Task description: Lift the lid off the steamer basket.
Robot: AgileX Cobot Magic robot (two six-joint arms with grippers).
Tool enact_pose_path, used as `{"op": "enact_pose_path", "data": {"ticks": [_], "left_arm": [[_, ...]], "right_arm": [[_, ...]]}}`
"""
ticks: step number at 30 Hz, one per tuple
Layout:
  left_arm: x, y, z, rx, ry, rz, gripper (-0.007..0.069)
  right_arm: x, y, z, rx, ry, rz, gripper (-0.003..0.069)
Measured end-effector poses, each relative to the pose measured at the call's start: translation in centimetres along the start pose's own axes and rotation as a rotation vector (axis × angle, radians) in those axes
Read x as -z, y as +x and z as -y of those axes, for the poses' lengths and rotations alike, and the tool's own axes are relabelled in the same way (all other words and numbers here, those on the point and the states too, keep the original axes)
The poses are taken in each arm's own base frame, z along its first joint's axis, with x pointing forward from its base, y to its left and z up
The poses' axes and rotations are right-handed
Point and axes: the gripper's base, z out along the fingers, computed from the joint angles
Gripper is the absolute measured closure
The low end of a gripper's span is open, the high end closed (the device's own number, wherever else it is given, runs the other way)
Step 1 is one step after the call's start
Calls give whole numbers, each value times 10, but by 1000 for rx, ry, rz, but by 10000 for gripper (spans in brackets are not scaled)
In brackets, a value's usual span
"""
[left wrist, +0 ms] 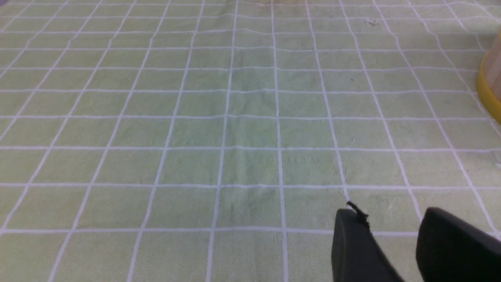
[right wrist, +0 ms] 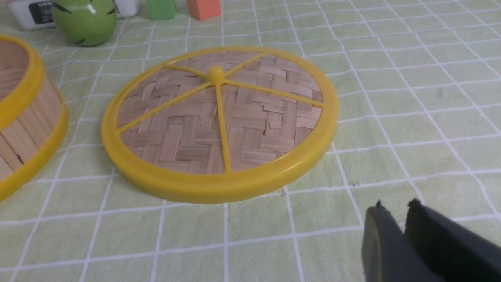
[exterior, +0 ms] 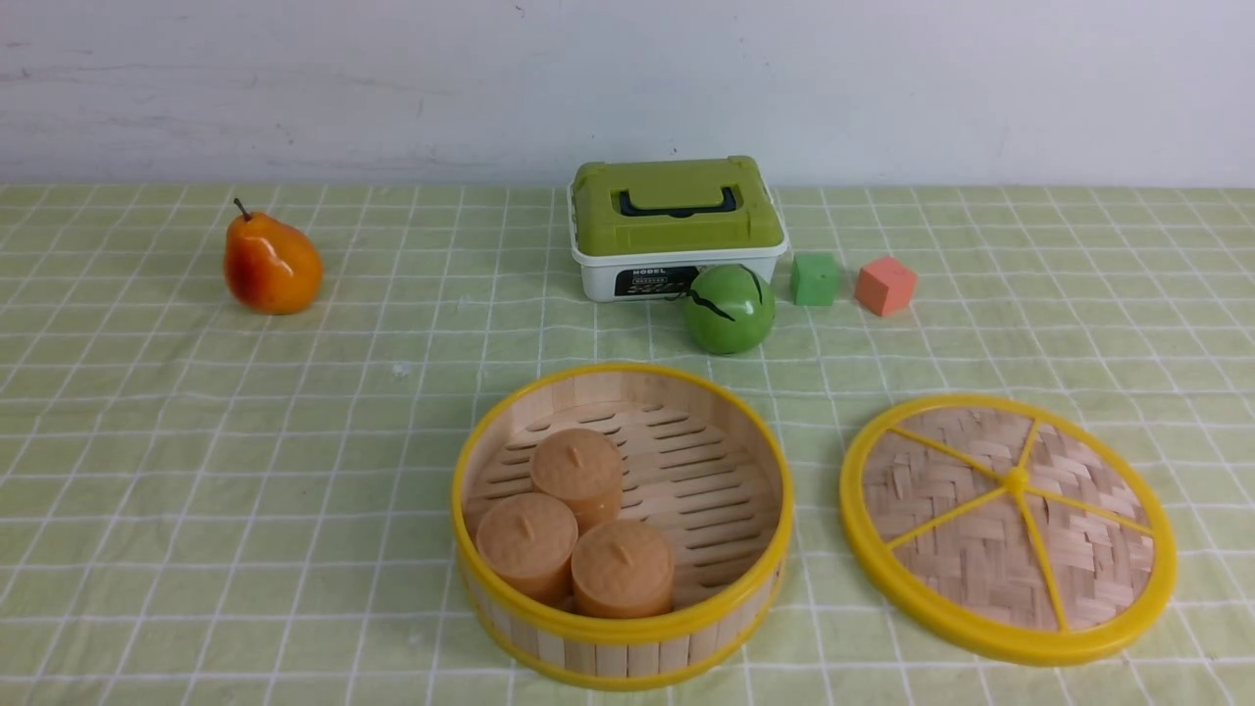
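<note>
Nearest in the front view, the steamer basket [exterior: 622, 628] sits open on the table [exterior: 245, 490], its pale slat wall ringed by yellow rims top and bottom. Three tan cylindrical buns [exterior: 577, 525] cluster on its slotted floor toward 8 o'clock, touching one another. The lid [exterior: 1007, 527] is off: it lies flat on the table at 3 o'clock from the basket, just beside it but apart, woven side and yellow spokes up, with the central knob [exterior: 1017, 479] on top.

Neither arm shows in the front view. In the left wrist view the left claw [left wrist: 391, 219] hangs above bare checked cloth, its two dark fingers [left wrist: 352, 243] set apart with a clear gap and nothing between them; a sliver of the basket's yellow rim shows at the frame's edge. In the right wrist view the right claw [right wrist: 393, 207] hovers near the lid's rim without touching it, its tips almost together, only a narrow slit between them, and empty.

Farther back, at 12 o'clock from the basket, a green ball [exterior: 729, 308] rests against the front of a white box with a green lid [exterior: 677, 227]. At 3 o'clock from the ball stand a green cube [exterior: 816, 278] and an orange cube [exterior: 885, 285], near each other. Well apart, at 9 o'clock from the box, an orange pear [exterior: 272, 265] stands upright.
</note>
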Motion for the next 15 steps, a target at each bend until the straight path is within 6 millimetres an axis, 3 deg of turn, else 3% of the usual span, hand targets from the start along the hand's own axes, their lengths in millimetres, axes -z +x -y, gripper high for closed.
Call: {"op": "enact_pose_path", "data": {"ticks": [15], "left_arm": [[0, 0, 0, 0, 0, 0, 386]], "right_arm": [[0, 0, 0, 0, 0, 0, 570]]}}
